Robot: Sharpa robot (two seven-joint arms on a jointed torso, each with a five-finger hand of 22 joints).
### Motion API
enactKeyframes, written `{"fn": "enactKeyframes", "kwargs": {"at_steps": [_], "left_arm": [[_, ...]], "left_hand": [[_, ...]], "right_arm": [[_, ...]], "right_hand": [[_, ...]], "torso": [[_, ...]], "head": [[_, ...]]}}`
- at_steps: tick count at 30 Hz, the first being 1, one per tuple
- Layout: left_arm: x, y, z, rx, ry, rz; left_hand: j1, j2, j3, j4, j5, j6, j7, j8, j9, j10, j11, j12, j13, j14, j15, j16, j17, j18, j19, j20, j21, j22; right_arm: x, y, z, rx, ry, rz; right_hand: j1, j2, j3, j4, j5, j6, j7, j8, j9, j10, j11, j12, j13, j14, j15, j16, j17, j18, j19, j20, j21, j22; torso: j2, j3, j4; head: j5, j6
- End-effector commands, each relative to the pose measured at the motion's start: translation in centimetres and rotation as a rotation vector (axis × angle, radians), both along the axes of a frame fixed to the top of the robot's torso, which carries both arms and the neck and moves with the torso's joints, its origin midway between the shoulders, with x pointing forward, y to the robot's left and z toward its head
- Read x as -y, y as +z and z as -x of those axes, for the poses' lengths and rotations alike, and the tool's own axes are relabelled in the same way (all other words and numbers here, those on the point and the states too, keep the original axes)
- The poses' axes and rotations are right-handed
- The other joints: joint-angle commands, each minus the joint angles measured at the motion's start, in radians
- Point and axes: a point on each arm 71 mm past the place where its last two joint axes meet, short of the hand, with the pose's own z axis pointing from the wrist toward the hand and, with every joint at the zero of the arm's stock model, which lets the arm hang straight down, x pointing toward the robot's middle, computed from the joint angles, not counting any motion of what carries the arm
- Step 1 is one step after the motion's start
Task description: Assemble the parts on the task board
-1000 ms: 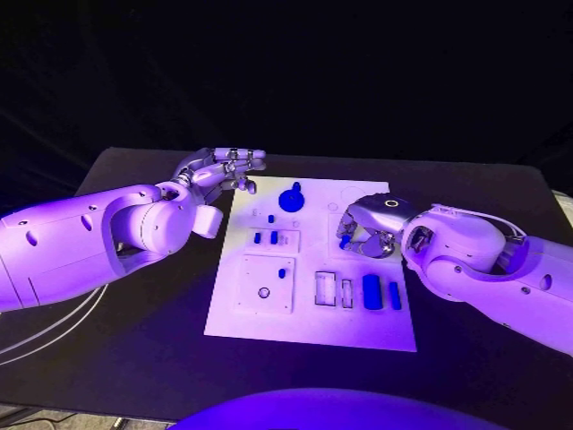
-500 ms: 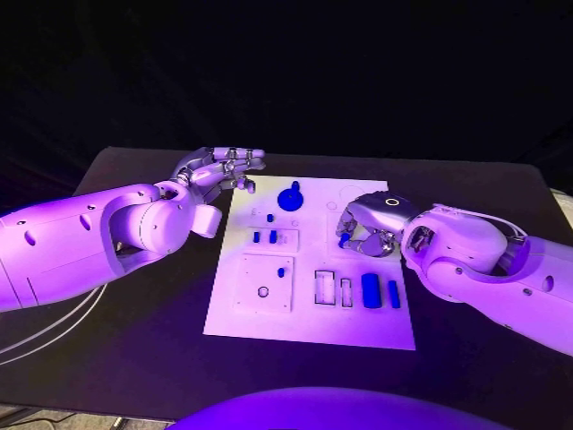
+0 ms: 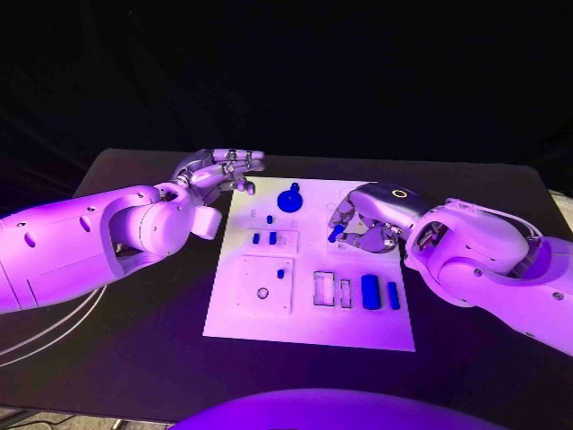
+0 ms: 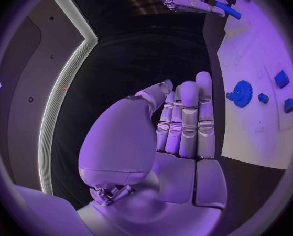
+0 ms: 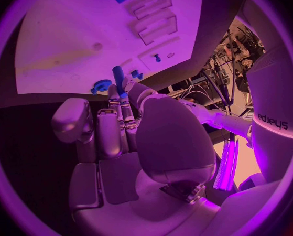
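Observation:
The white task board (image 3: 310, 324) lies in the middle of the black table. My right hand (image 3: 371, 219) hovers over the board's far right part and pinches a small blue peg (image 3: 336, 233) in its fingertips. That peg (image 5: 118, 75) sticks out past the fingers of the right hand (image 5: 130, 141), tilted above the board (image 5: 74, 42). My left hand (image 3: 228, 168) hovers near the board's far left corner and holds nothing. In the left wrist view the left hand (image 4: 179, 126) has its fingers stretched out side by side next to the board (image 4: 251, 63). A blue gear (image 3: 292, 199) sits near the far edge.
Two upright blue blocks (image 3: 371, 291) stand near the board's right edge beside two rectangular slots (image 3: 325, 287). Small blue pieces (image 3: 263, 237) sit on the left half, and one (image 3: 281, 271) stands in a square panel. Black table surrounds the board.
My right hand has turned and shifted a little away from me and toward the board's middle, carrying the blue peg with it. The left hand has stayed where it was.

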Motion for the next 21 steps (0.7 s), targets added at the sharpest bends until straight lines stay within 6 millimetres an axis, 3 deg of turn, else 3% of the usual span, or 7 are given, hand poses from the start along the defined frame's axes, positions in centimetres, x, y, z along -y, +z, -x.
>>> {"fn": "enactKeyframes", "kwargs": {"at_steps": [1, 6, 13, 21], "left_arm": [[0.3, 0.1, 0.1, 0.009, -0.02, 0.008], [0.5, 0.1, 0.1, 0.01, -0.024, 0.01], [0.6, 0.1, 0.1, 0.01, -0.028, 0.012], [0.8, 0.1, 0.1, 0.011, -0.031, 0.014]], "left_hand": [[0.001, 0.006, -0.003, 0.001, 0.002, -0.006, -0.001, 0.004, -0.002, -0.007, 0.0, 0.006, 0.001, -0.005, -0.001, -0.006, -0.001, 0.003, 0.004, 0.005, -0.003, -0.001], [0.001, 0.006, -0.003, 0.001, 0.002, -0.006, -0.001, 0.004, -0.002, -0.007, 0.0, 0.006, 0.001, -0.005, -0.001, -0.006, -0.001, 0.003, 0.004, 0.005, -0.003, -0.001], [0.001, 0.006, -0.003, 0.001, 0.002, -0.006, -0.001, 0.004, -0.002, -0.007, 0.0, 0.006, 0.001, -0.005, -0.001, -0.006, -0.001, 0.003, 0.004, 0.005, -0.003, -0.001], [0.001, 0.006, -0.003, 0.001, 0.002, -0.006, -0.001, 0.004, -0.002, -0.007, 0.0, 0.006, 0.001, -0.005, -0.001, -0.006, -0.001, 0.003, 0.004, 0.005, -0.003, -0.001]], "right_arm": [[-1.6, 0.4, 0.8, -0.037, 0.033, -0.067], [-4.6, 0.1, 2.2, -0.055, 0.114, -0.095], [-8.5, -2.1, 3.9, -0.095, 0.217, -0.093], [-10.5, -4.8, 4.3, -0.134, 0.254, -0.064]], "right_hand": [[0.014, 0.016, 0.007, -0.003, 0.006, 0.007, 0.003, 0.003, 0.002, 0.019, -0.009, -0.005, 0.001, 0.049, -0.005, 0.006, 0.0, 0.014, 0.007, -0.003, 0.005, 0.001], [0.014, 0.015, 0.009, -0.005, 0.007, 0.005, 0.005, 0.001, 0.002, 0.019, -0.008, -0.009, 0.0, 0.049, -0.004, 0.006, 0.0, 0.014, 0.006, -0.003, 0.005, -0.001], [0.013, 0.014, 0.012, -0.008, 0.009, 0.002, 0.008, -0.002, 0.002, 0.017, -0.006, -0.015, -0.001, 0.048, -0.002, 0.005, -0.001, 0.014, 0.006, -0.002, 0.003, -0.003], [0.014, 0.013, 0.014, -0.01, 0.01, 0.001, 0.009, -0.003, 0.002, 0.017, -0.005, -0.018, -0.001, 0.049, -0.002, 0.006, 0.0, 0.014, 0.005, -0.001, 0.003, -0.003]], "torso": [[0.001, -0.0003, 0.0011], [0.0, -0.0015, 0.003], [0.002, -0.0011, 0.003], [0.002, -0.0007, 0.0012]], "head": [[0.006, 0.0], [0.013, -0.004], [0.027, -0.009], [0.038, -0.015]]}}
